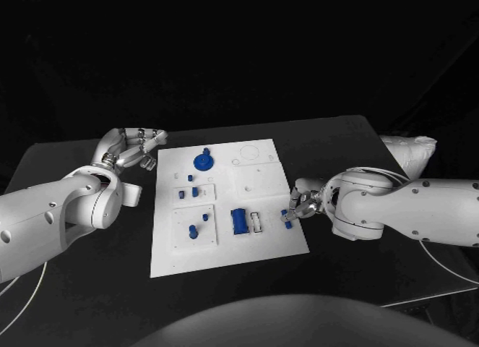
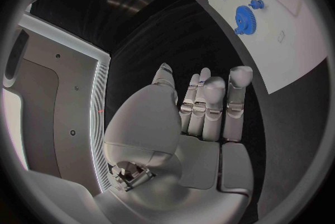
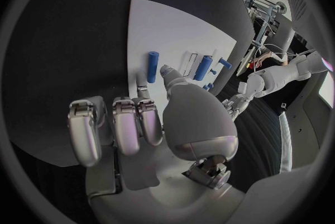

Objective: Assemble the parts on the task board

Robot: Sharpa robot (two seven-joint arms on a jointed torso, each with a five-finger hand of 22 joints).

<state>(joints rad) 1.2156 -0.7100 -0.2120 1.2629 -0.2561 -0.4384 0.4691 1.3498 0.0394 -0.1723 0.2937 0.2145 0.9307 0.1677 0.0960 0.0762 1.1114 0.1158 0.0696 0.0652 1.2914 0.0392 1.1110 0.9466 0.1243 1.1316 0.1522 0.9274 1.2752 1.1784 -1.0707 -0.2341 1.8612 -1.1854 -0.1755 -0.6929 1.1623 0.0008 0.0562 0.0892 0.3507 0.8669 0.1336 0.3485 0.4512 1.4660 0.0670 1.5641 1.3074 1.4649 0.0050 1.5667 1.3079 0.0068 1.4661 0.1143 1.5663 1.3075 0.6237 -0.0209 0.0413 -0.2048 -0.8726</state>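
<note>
white task board [image 1: 224,249] flat mid-worktop, small blue parts on it: gear [image 1: 203,160] near far-left corner, block [image 1: 239,220] near centre, small peg [image 1: 288,224] right at the board's right edge. looks like rigid plastic, light, probably slick and easy to flick; best pinched by the sides, low down, with fingertips. gear likely best taken by rim.

right robot hand [image 1: 298,204] at board's right edge, fingertips down by the small peg; cannot tell if pinching it or just touching. in right wrist view fingers [image 3: 125,129] curled in, thumb reaching toward blue cylinder [image 3: 152,67] on board.

left robot hand [image 1: 135,148] off board's far-left corner over bare worktop [image 1: 83,155], fingers [image 2: 209,101] extended side by side, holding nothing.
</note>
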